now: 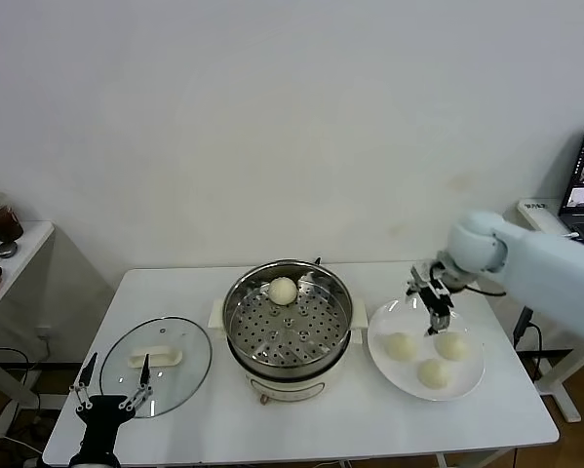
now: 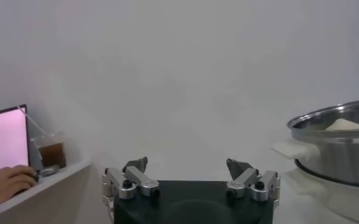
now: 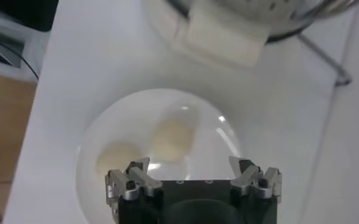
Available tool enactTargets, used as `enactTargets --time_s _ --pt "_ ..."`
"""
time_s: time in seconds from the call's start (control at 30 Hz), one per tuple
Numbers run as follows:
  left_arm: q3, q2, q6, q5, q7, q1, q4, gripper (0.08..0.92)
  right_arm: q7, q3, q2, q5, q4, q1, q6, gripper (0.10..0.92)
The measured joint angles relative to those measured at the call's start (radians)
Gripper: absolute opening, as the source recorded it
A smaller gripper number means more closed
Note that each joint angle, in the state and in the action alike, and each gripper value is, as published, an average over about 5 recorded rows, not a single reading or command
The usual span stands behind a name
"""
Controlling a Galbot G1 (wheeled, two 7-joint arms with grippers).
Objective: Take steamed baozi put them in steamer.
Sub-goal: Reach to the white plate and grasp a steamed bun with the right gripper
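**Right gripper poised over the plate for another bun**

One steamed baozi (image 1: pixel 283 290) already sits on the perforated tray at the far side of the steamer (image 1: pixel 288 327), away from the robot. That placement leaves the near and middle holes of the tray free for the rest. Three more baozi (image 1: pixel 401 345) lie clustered on the white plate (image 1: pixel 390 320) just to the right of the pot, close enough that each transfer is a short carry.

The right gripper (image 1: pixel 436 310) hangs above the plate's far edge, pointing down, its fingers spread wide with nothing between them. In the right wrist view the buns (image 3: pixel 174 139) lie below and ahead of it, so it looks set to descend on one.

The left gripper (image 1: pixel 111 379) is held high above the table's front left corner, fingers also wide and empty, beside the glass lid (image 1: pixel 156 358). The lid lies flat on the table, well clear of the pot, so the steamer stays open for loading.
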Motion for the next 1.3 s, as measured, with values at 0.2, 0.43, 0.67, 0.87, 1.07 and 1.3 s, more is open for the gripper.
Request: enactTargets --time_s 0.2,0.43,0.67,0.87,1.07,1.3 --pt "-0.012 -0.005 -0.005 0.001 -0.001 0.011 -0.004 0.823 0.021 0.061 0.027 -0.04 -0.044 -0.097 -0.001 0.823" --pt "-0.015 -0.008 -0.007 0.002 -0.001 0.011 -0.004 0.823 0.063 0.11 0.072 -0.081 -0.097 -0.172 0.013 0.823" --pt "-0.021 -0.006 -0.007 0.002 -0.002 0.007 0.001 0.823 0.097 0.144 0.125 -0.111 -0.151 -0.222 0.027 0.823" --pt "-0.025 -0.005 -0.007 -0.001 -0.002 0.003 0.005 0.823 0.107 0.161 0.158 -0.136 -0.188 -0.247 0.027 0.811" --pt "-0.024 -0.006 -0.007 -0.001 -0.003 -0.002 0.011 0.823 0.107 0.169 0.174 -0.153 -0.206 -0.252 0.027 0.705" --pt "-0.024 -0.007 -0.006 -0.001 -0.003 -0.004 0.01 0.823 0.095 0.17 0.174 -0.154 -0.205 -0.249 0.027 0.543"
